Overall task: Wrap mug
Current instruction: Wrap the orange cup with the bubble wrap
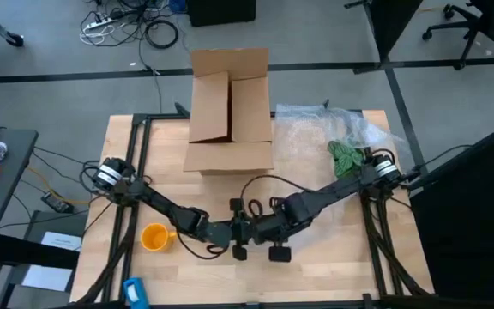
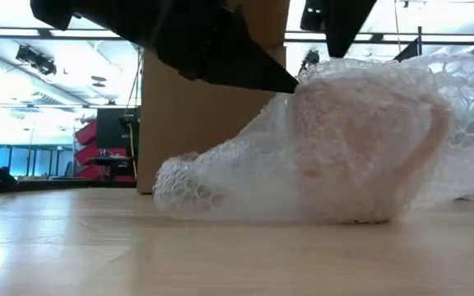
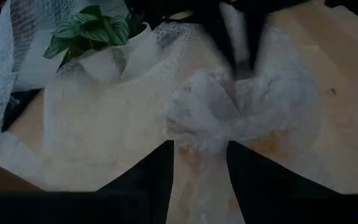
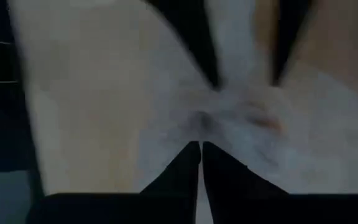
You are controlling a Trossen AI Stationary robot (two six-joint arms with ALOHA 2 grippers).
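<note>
The small orange mug (image 1: 154, 237) stands on its base at the near left of the table, apart from both grippers. A clear bubble-wrap sheet (image 1: 316, 137) spreads from the back right toward the table's middle and humps up in the low view (image 2: 319, 148). My two grippers face each other at the near middle. My right gripper (image 4: 201, 149) is shut on the wrap. My left gripper (image 3: 199, 155) is open, one finger on either side of a bunched part of the wrap (image 3: 197, 118); whether it touches the wrap, I cannot tell. My right gripper pinches a puckered bunch of the bubble wrap (image 4: 219, 109) between its two fingers, coming from the table's right side. The sheet gathers into creases at the fingertips. One layer or several, I cannot tell.
An open cardboard box (image 1: 230, 107) stands at the far middle, just behind the wrap. A green-leaved plant in a white pot (image 1: 346, 157) sits at the right, under or beside the wrap. A blue object (image 1: 135, 292) lies at the near left edge.
</note>
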